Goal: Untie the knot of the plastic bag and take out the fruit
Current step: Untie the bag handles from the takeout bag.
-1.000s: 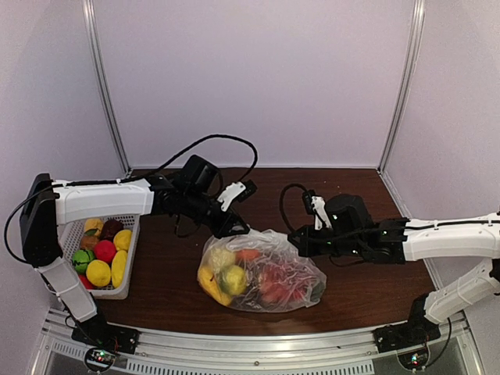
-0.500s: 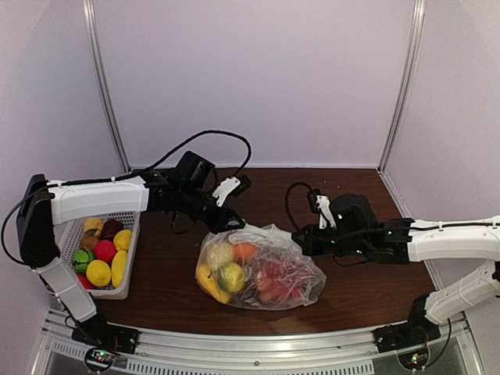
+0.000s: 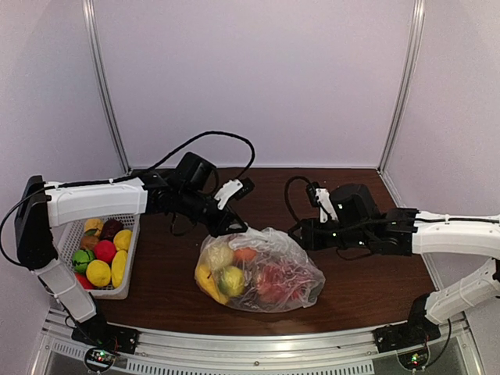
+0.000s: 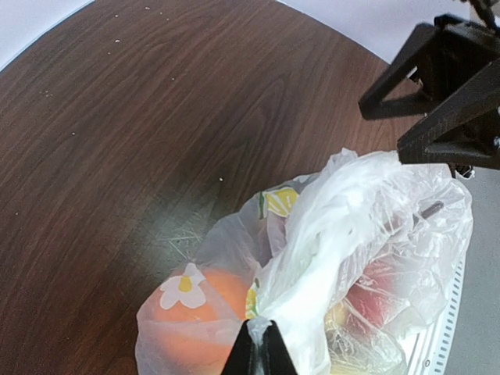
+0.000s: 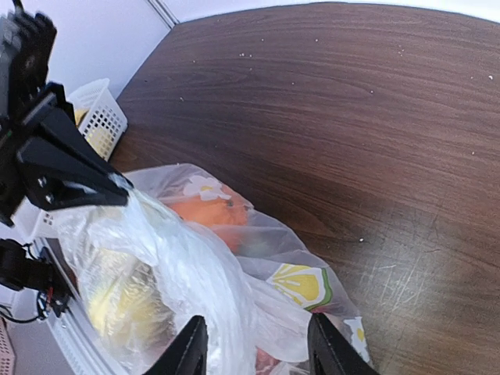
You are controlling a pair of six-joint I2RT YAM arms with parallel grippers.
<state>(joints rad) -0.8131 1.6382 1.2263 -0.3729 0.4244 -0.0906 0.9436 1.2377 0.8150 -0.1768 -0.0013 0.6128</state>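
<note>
On the dark table (image 3: 359, 301) the plastic bag (image 3: 293, 273) lies midway between the arms with the fruit (image 3: 232, 279) heaped inside it. A white basket (image 3: 117, 295) holding more pieces stands well off to the left. The left gripper (image 4: 258, 348) is pinched tight on a fold of film at the bag's neck. The right gripper (image 5: 256, 326) is spread wide with film between its fingers, gripping nothing. The knot cannot be told apart within the bunched neck (image 4: 336, 234). To loosen it well, the right fingers should likely close on the strand opposite the left pinch, then draw gently sideways, lest the thin film tear
</note>
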